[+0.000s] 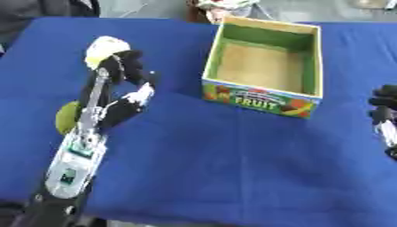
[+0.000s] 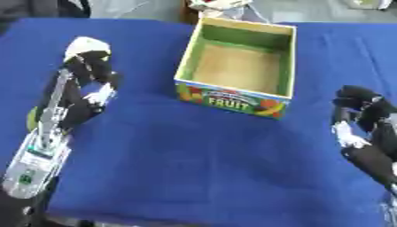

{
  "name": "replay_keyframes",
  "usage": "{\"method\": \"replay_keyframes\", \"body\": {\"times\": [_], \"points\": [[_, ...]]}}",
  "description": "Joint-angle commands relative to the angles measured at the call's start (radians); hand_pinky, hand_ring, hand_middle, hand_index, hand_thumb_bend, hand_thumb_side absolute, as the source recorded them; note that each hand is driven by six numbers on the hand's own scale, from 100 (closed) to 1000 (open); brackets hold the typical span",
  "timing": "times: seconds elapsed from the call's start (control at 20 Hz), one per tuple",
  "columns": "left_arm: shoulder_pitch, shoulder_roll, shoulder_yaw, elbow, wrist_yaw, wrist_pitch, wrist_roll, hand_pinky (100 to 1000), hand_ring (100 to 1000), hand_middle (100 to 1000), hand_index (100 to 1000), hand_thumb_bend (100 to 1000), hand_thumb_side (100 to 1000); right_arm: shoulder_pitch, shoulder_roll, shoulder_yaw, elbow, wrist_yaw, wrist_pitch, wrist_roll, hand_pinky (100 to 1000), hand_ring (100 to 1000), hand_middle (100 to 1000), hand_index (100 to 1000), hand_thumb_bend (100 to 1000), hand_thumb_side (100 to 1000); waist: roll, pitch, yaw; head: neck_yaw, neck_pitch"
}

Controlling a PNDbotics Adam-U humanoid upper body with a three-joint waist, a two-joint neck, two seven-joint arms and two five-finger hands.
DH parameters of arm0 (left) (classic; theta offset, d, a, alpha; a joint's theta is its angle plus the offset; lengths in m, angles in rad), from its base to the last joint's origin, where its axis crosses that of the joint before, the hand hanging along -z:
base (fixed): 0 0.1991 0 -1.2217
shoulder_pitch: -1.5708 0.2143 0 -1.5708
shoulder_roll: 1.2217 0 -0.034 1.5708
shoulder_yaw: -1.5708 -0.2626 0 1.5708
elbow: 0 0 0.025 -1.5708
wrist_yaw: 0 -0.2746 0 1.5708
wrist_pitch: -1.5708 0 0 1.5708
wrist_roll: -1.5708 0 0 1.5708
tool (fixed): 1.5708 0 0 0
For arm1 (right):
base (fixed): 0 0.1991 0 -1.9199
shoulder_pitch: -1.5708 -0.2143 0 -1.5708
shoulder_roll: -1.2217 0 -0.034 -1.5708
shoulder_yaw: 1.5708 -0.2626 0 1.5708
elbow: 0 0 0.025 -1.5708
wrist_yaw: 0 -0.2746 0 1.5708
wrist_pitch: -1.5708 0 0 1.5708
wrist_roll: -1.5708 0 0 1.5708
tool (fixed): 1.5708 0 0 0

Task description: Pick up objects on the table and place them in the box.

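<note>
Left hand (image 1: 124, 71) is open and empty.

The left hand (image 1: 124, 73) is black, with dark, rounded fingers (image 1: 133, 60) and a white patch near the thumb base at about 4 o'clock of the palm. Behind it runs a slim forearm: a silver rod along a black shell, widening toward 7 o'clock into a pale grey-silver housing with a small green-teal marking and a dark square inset. Below that the arm turns black again.

The right hand (image 2: 358, 111) is likewise glossy black, with bulky dark fingers (image 2: 353, 95) and a white patch at its 7 o'clock side. Its forearm is black, with a hint of silver at the lower edge.
</note>
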State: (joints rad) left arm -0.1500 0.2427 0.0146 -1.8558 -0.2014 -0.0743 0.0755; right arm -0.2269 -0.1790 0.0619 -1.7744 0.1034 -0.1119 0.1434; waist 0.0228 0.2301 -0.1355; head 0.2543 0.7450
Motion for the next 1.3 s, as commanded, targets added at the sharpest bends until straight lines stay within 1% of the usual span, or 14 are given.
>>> {"method": "replay_keyframes", "body": {"times": [0.05,0.5,0.7,0.85,0.95,1.1,1.2,1.3], "points": [[-0.010,0.004,0.005,-0.021,0.004,0.000,0.003,553,558,564,770,403,382,-0.007,-0.006,-0.004,-0.021,-0.004,-0.003,0.001,735,796,764,831,100,317,-0.002,-0.012,0.001,0.000,-0.011],[-0.012,0.006,0.010,-0.024,0.000,-0.001,0.007,554,558,565,770,405,381,-0.008,-0.006,-0.004,-0.021,-0.003,-0.004,0.002,736,796,764,831,100,320,-0.001,-0.013,0.001,-0.002,-0.012],[-0.019,0.033,0.029,-0.037,-0.015,-0.001,0.018,560,562,569,771,414,381,-0.006,-0.007,-0.006,-0.020,-0.002,-0.003,0.000,736,796,764,831,100,320,-0.001,-0.014,0.003,-0.006,-0.011],[-0.022,0.086,0.054,-0.053,-0.041,0.002,0.033,567,565,575,775,428,386,-0.002,-0.009,-0.009,-0.019,0.000,-0.003,-0.003,736,796,764,831,100,321,0.000,-0.015,0.006,-0.011,-0.009],[-0.013,0.161,0.075,-0.065,-0.069,0.004,0.042,574,568,581,780,437,390,-0.001,-0.012,-0.011,-0.018,0.002,-0.003,-0.005,736,796,764,831,100,320,0.003,-0.017,0.009,-0.016,-0.009],[0.010,0.251,0.093,-0.073,-0.109,0.004,0.037,588,575,593,790,436,386,0.001,-0.015,-0.012,-0.017,0.004,-0.003,-0.005,736,796,764,831,100,321,0.006,-0.018,0.011,-0.021,-0.009],[0.034,0.323,0.096,-0.070,-0.150,-0.001,0.004,602,582,605,794,439,395,0.003,-0.019,-0.013,-0.015,0.006,-0.003,-0.006,736,796,764,831,100,321,0.009,-0.021,0.011,-0.023,-0.007],[0.057,0.386,0.098,-0.062,-0.193,-0.010,-0.050,624,589,620,800,442,398,0.004,-0.022,-0.014,-0.014,0.008,-0.003,-0.007,736,796,764,831,100,320,0.013,-0.023,0.012,-0.025,-0.005]]}}
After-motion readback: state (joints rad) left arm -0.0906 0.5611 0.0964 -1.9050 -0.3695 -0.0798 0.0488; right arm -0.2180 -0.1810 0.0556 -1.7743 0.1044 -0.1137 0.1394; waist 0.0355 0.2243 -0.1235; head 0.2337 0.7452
